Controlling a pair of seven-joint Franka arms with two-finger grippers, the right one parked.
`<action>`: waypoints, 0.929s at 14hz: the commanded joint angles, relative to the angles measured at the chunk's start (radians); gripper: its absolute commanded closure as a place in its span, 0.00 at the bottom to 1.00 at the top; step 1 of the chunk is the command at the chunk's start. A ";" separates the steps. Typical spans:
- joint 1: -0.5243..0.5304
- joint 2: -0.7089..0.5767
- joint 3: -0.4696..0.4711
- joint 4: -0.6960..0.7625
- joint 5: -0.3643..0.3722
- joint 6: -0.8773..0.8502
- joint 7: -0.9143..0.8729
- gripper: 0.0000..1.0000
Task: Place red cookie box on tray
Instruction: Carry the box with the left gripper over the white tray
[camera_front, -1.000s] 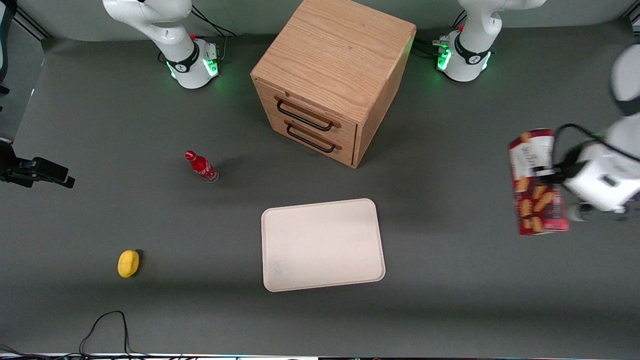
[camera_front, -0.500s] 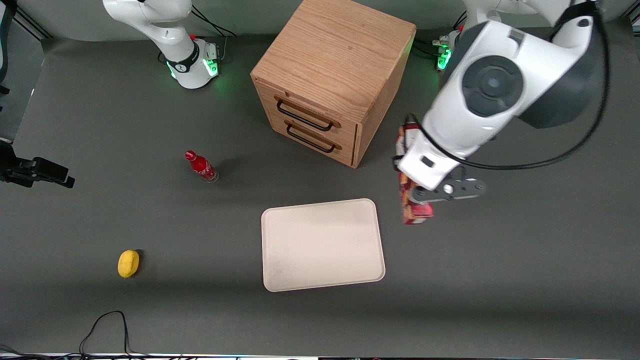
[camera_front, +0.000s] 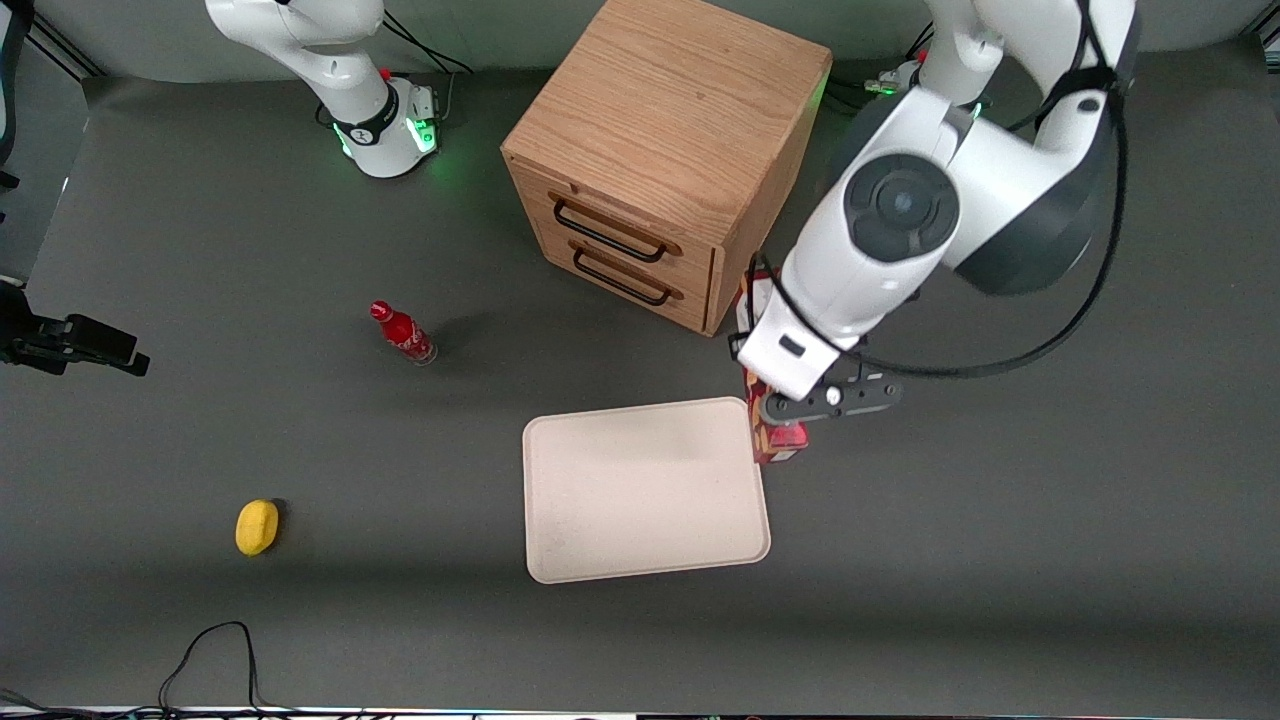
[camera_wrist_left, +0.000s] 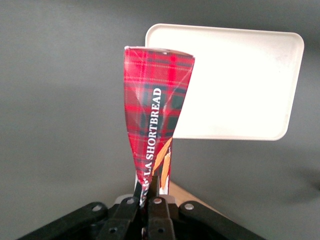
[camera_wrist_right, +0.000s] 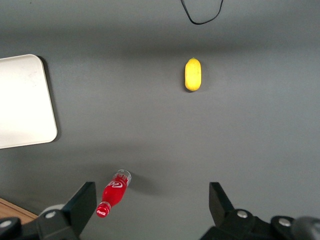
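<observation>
The red cookie box (camera_wrist_left: 157, 110), tartan-patterned with "SHORTBREAD" lettering, hangs pinched between the fingers of my left gripper (camera_wrist_left: 152, 186), which is shut on it. In the front view the arm covers most of the box; its lower end (camera_front: 778, 446) shows just outside the tray's edge on the working arm's side, near the corner closest to the cabinet. The pale cream tray (camera_front: 645, 500) lies flat on the grey table with nothing on it, nearer the front camera than the cabinet. My gripper (camera_front: 775, 400) hovers above that tray edge. The tray (camera_wrist_left: 240, 85) also shows past the box in the left wrist view.
A wooden drawer cabinet (camera_front: 660, 150) with two black handles stands close to the box and the arm. A small red bottle (camera_front: 403, 333) and a yellow object (camera_front: 257, 526) sit toward the parked arm's end. A black cable (camera_front: 210, 650) loops near the front edge.
My left arm has swung in from the working arm's end of the table toward the tray, carrying the box. The box now hangs at the tray's edge.
</observation>
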 joint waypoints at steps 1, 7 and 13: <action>-0.002 0.091 0.000 0.041 0.006 0.051 -0.018 1.00; -0.008 0.236 0.003 0.029 0.089 0.205 -0.033 1.00; -0.024 0.337 0.011 0.006 0.176 0.333 -0.093 1.00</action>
